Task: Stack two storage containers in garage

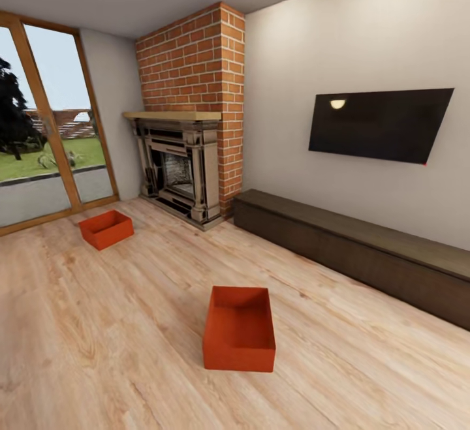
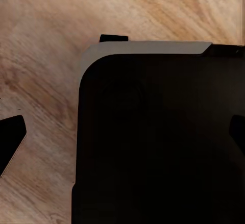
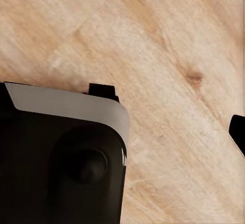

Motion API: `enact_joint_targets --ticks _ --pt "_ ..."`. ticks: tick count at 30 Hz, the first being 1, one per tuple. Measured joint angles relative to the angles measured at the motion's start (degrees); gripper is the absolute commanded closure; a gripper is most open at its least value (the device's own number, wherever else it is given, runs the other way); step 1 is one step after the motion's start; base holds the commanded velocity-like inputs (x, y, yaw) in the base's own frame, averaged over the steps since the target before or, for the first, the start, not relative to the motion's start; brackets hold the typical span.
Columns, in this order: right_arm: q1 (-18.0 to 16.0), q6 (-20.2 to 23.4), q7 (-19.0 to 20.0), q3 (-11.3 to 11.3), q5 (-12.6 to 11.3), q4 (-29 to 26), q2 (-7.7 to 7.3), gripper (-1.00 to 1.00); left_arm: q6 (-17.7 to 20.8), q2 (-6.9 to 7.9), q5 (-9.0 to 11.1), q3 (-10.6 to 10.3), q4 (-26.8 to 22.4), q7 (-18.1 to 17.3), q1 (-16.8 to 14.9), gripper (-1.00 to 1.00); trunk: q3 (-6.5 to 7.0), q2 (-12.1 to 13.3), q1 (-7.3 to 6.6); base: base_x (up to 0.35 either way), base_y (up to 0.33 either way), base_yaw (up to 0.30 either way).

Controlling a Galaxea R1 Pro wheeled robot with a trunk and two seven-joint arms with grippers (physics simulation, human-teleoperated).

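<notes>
Living room, head view: glazed patio door (image 1: 39, 130) at far left; first storage container (image 1: 106, 228) on the wood plank floor (image 1: 130, 325) near it; brick fireplace (image 1: 189, 110) behind; second storage container (image 1: 239, 329) nearer, mid-floor, well apart from the first; long dark low cabinet (image 1: 365, 254) under a wall-mounted TV (image 1: 378, 123) at right. Wrist views: dark robot body over planks; jaws' state cannot be told.

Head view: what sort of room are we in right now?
Most likely a living room: a brick fireplace, a wall-mounted TV above a long dark low cabinet, and light wood plank floor.
</notes>
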Motion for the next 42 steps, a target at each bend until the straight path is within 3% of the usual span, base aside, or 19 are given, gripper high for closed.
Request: enact_joint_targets --ticks 42 --pt "0.0 0.01 0.0 0.0 0.0 0.0 0.0 -1.0 0.0 0.0 0.0 0.0 -0.02 0.0 0.01 -1.0 0.0 0.0 0.0 0.322 0.0 0.0"
